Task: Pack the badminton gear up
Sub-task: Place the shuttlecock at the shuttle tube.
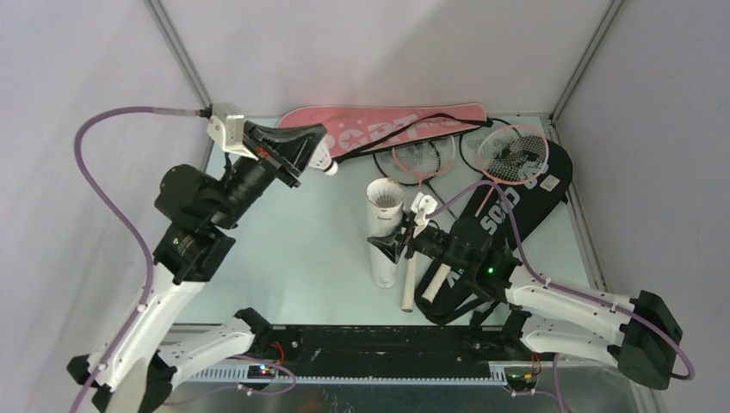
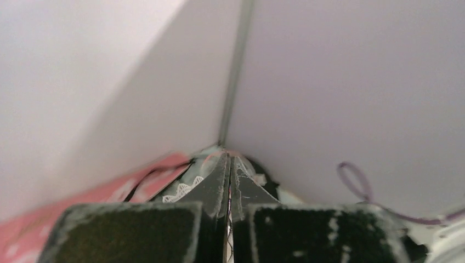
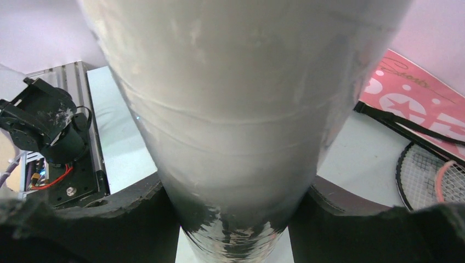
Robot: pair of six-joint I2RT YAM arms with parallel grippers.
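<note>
While the left claw (image 1: 320, 151), pinched fully shut on a white feather shuttlecock (image 1: 325, 163), hangs at the far left, the open mouth of the long translucent white tube (image 1: 384, 268) lies at its four o'clock in the overhead view, the tube's long axis running twelve to six with the mouth at twelve. The right claw (image 1: 387, 244), much the lower, clasps that tube about mid-length, jaws part-spread around it. Which end of the shuttlecock leads is hard to tell between the fingers, and the tube's contents cannot be made out.
</note>
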